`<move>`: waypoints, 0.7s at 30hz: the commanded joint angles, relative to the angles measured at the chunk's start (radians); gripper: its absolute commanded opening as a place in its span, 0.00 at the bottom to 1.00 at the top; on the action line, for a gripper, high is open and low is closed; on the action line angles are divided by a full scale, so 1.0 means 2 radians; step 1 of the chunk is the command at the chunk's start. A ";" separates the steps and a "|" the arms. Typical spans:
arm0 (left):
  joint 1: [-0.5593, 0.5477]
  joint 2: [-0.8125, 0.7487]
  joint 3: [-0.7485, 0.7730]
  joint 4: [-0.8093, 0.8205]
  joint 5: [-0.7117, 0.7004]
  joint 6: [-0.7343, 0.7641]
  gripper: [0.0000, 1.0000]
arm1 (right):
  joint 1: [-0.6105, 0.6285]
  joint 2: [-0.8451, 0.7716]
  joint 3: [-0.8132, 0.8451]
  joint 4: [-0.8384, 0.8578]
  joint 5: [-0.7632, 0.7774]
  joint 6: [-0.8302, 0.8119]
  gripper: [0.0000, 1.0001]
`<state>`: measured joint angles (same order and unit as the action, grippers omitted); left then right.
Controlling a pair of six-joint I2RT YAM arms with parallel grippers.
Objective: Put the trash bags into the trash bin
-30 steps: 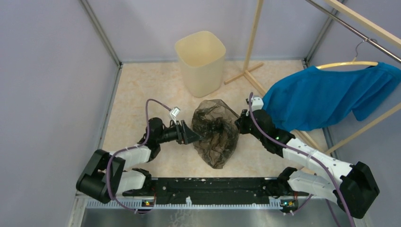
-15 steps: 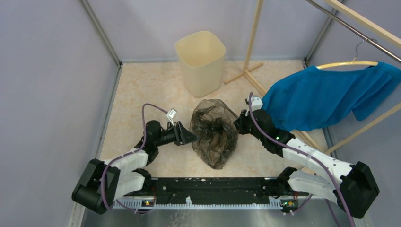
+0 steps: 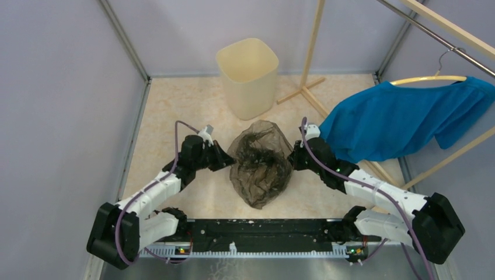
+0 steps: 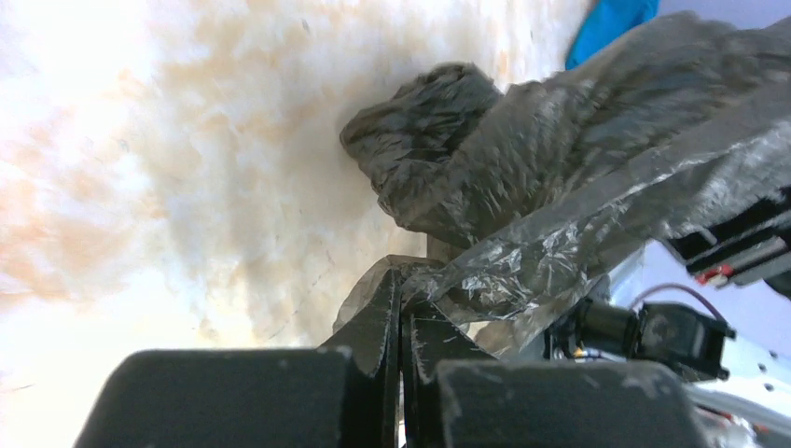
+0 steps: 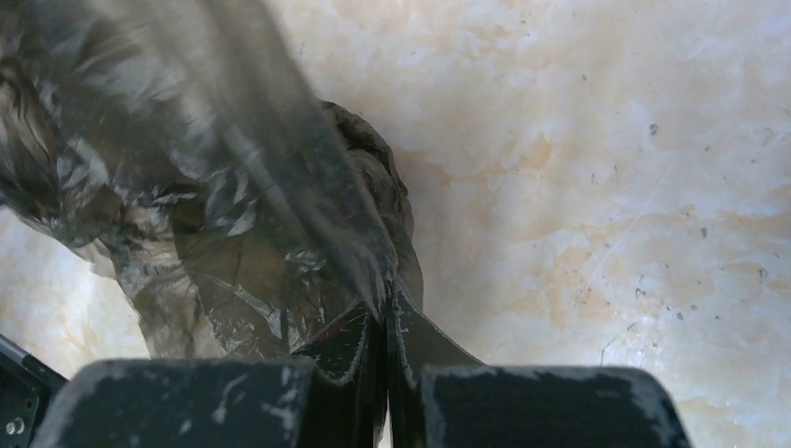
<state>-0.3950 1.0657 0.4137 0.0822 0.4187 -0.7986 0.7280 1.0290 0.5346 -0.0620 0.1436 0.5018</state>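
Observation:
A wrinkly dark grey-brown trash bag [image 3: 259, 163] lies between my two grippers on the marbled floor. My left gripper [image 3: 226, 160] is shut on the bag's left edge; in the left wrist view its jaws [image 4: 403, 301] pinch the thin film, and the bag [image 4: 522, 177] bunches beyond them. On the other side my right gripper [image 3: 292, 158] is shut on the right edge, with the film [image 5: 215, 187] pinched at its tips [image 5: 384, 301]. The cream-beige trash bin [image 3: 248, 76] stands upright behind the bag, near the back wall, its mouth open upward.
A blue garment [image 3: 403, 119] hangs on a wooden hanger at the right, close to my right arm. A wooden rack's post and cross foot [image 3: 303, 87] stand just right of the bin. Grey walls enclose the floor on the left, back and right.
My left gripper moved slightly to the left and closed on the bag's left edge. It also shifted slightly toward the bin.

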 commanded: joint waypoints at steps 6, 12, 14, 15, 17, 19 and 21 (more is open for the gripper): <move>0.004 0.028 0.564 -0.290 -0.073 0.127 0.00 | 0.013 0.061 0.389 -0.119 -0.023 -0.091 0.00; 0.003 -0.122 0.504 -0.073 -0.004 0.093 0.00 | 0.100 -0.035 0.426 0.008 -0.046 -0.179 0.00; 0.003 -0.172 0.414 -0.066 -0.061 0.099 0.00 | 0.099 -0.053 0.362 0.045 -0.042 -0.187 0.00; 0.003 -0.187 0.375 -0.091 -0.092 0.102 0.00 | 0.099 -0.060 0.323 0.060 -0.036 -0.189 0.00; 0.003 -0.203 0.299 -0.143 -0.133 0.103 0.00 | 0.099 -0.077 0.231 0.087 -0.028 -0.184 0.00; 0.003 -0.204 0.212 -0.190 -0.147 0.085 0.00 | 0.099 -0.090 0.134 0.118 -0.021 -0.156 0.00; 0.003 -0.206 0.145 -0.212 -0.120 0.058 0.00 | 0.099 -0.094 0.057 0.118 -0.028 -0.122 0.00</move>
<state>-0.3897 0.5449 1.0080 -0.0368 0.2176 -0.6090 0.9249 0.7742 0.9558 0.2325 0.0818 0.1829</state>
